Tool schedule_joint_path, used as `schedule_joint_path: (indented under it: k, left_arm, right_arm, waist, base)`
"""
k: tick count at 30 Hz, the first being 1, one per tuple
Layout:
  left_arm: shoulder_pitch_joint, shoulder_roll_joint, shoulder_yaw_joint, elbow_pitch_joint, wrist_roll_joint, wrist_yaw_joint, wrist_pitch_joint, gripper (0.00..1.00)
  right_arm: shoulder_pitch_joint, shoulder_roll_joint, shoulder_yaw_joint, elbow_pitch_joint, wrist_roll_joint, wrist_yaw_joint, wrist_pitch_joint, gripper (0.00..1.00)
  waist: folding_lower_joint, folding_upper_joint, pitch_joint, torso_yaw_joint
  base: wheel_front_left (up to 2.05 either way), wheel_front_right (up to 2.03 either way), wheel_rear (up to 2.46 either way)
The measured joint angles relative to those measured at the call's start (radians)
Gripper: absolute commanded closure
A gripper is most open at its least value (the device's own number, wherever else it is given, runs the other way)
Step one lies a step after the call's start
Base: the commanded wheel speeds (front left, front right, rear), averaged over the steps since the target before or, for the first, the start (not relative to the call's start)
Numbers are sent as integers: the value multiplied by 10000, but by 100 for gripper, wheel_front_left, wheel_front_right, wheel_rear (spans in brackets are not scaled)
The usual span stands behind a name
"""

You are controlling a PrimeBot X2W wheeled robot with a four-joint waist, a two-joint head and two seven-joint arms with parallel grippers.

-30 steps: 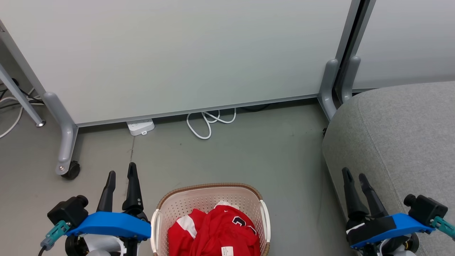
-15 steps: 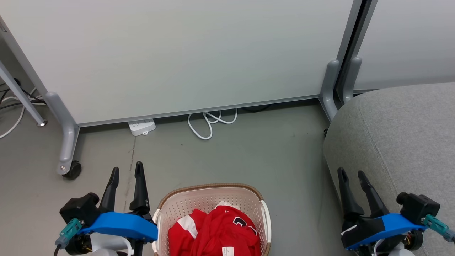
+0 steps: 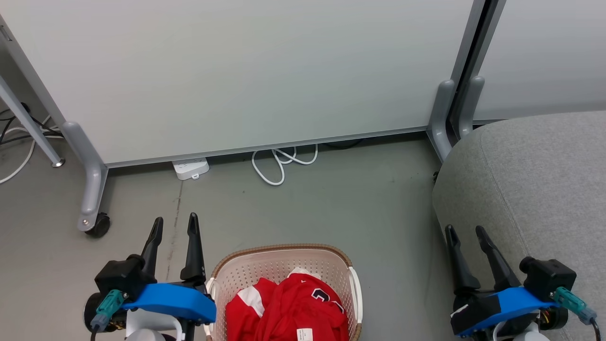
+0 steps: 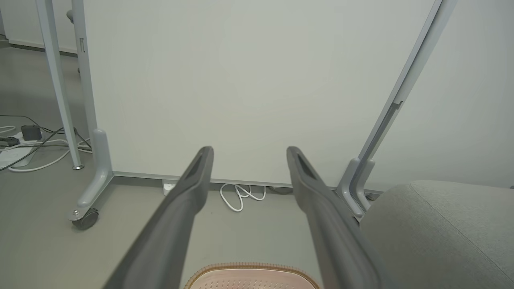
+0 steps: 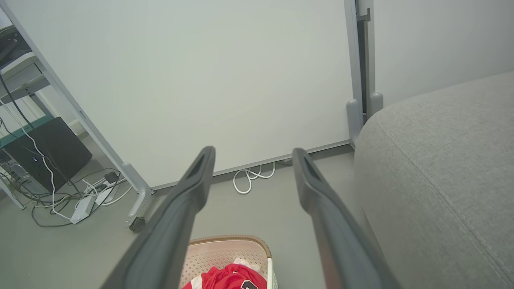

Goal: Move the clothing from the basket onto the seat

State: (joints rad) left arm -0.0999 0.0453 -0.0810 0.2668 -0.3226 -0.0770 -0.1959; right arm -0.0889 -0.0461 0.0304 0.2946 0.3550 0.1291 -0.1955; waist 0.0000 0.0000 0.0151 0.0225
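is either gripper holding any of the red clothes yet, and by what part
Nothing is held. The left gripper and right gripper are both open and empty; the clothing lies in the basket.

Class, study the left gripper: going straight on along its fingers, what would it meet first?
Probably the pale partition panel, near its lower edge. The left gripper, open, points over the floor towards it. Depth is unclear.

The basket and the clothing are cut off by the head view's bottom edge.
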Motion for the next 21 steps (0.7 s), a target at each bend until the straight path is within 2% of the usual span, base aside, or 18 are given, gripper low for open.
schedule_joint_path:
  k: [21]
  left_arm:
    - [-5, 23, -247, 167, 1743, -29, -408, 0]
  right_arm:
    - [-44, -6, 8, 232, -1785, 4, -422, 0]
  waist:
    - [0, 0, 56, 89]
  base:
    - [0, 0, 0]
